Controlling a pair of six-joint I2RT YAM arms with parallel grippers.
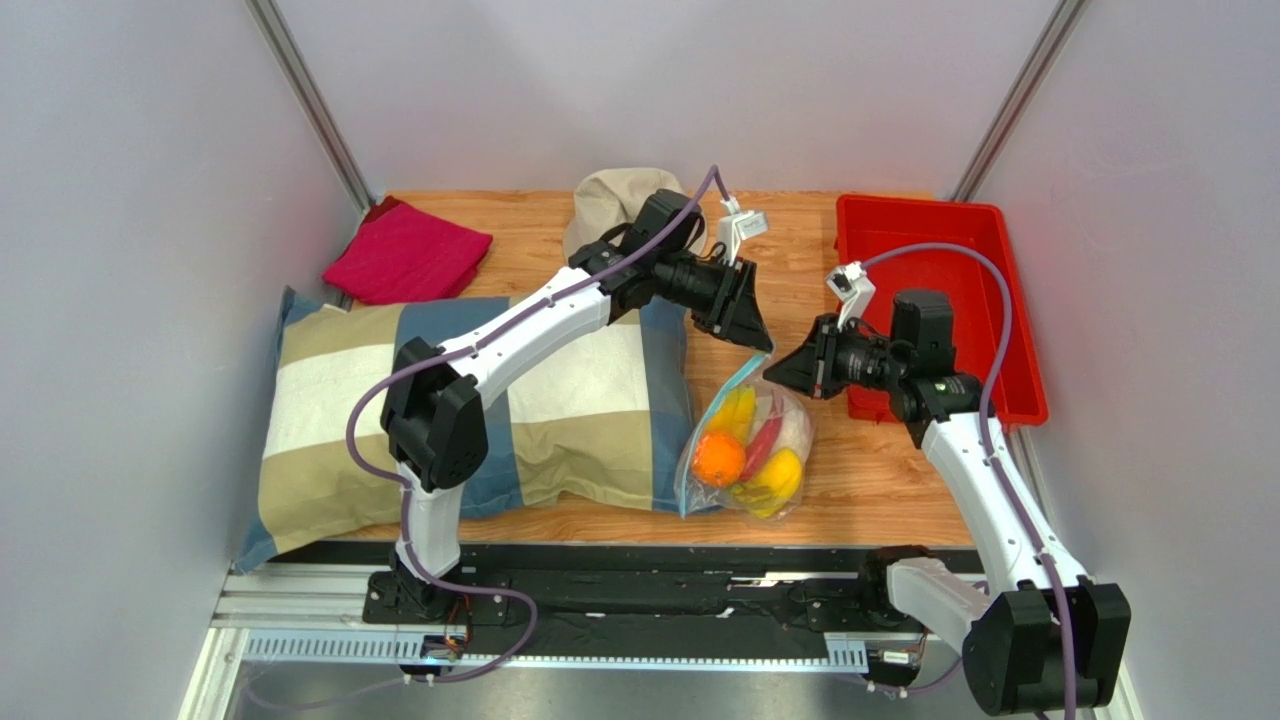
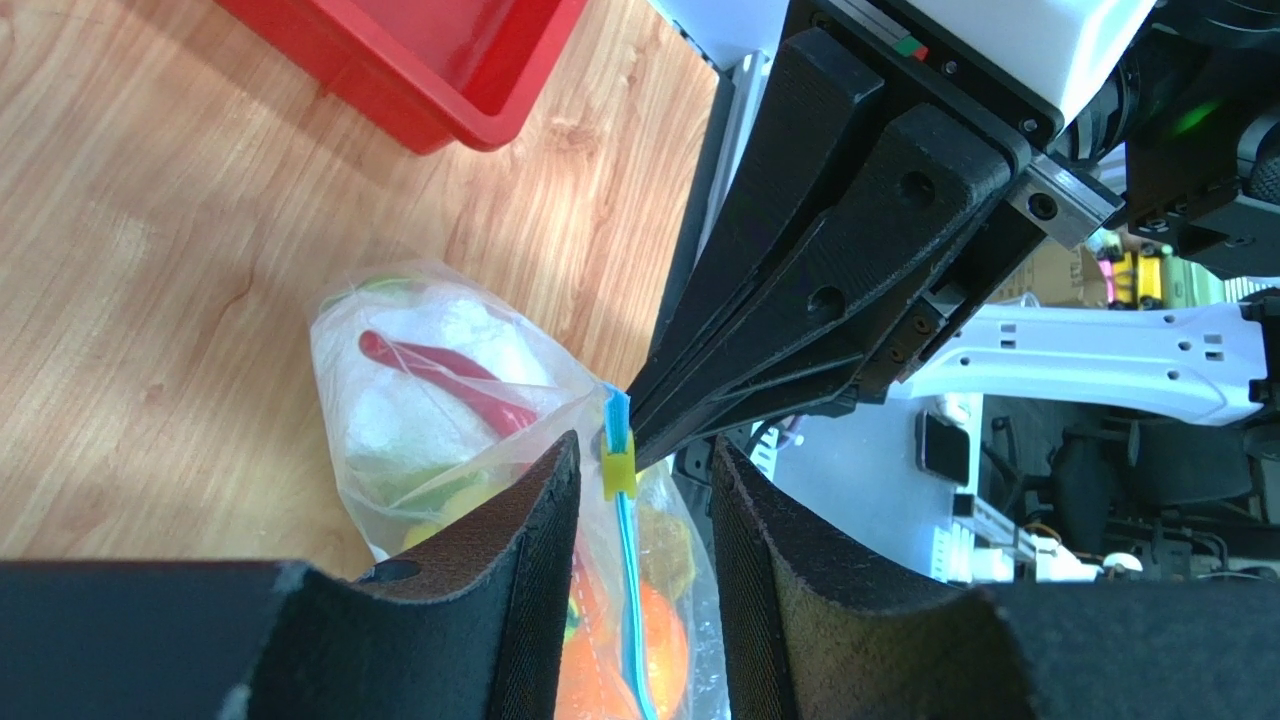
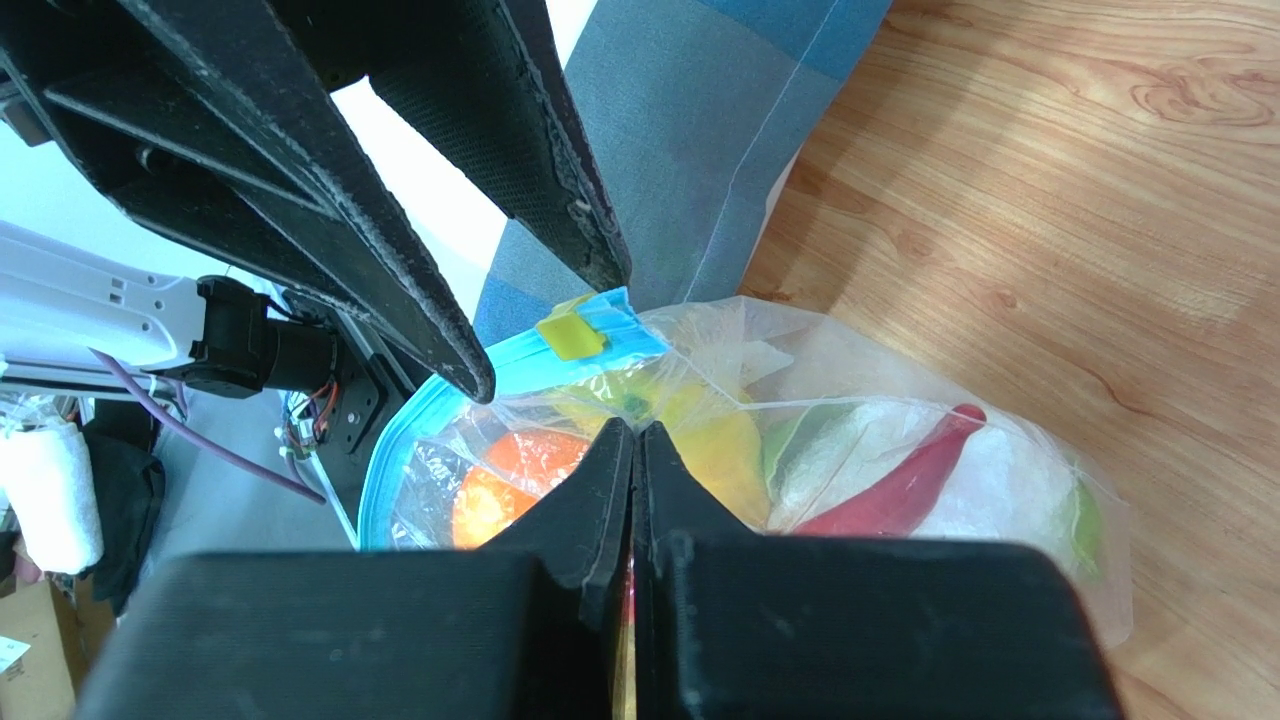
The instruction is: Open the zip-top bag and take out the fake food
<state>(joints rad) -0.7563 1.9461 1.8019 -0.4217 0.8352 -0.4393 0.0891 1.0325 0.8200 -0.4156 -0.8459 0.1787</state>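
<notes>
Bright, even light from above. Top view is sharp; pale walls slightly washed out, soft shadow beside the zip-top bag [image 1: 747,443] on the worktop [image 1: 887,495]. Left wrist view: left tool fingers [image 2: 496,600] close, dark, soft-edged. Glare patches on crinkled bag plastic. Room behind is overexposed.

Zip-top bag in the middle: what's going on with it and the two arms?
The right gripper is shut on the zip-top bag near its mouth, holding that edge up. The left gripper is open, its fingers straddling the blue zip strip at the yellow slider. The bag looks unopened, with the orange, red pepper and other fake food inside.
</notes>
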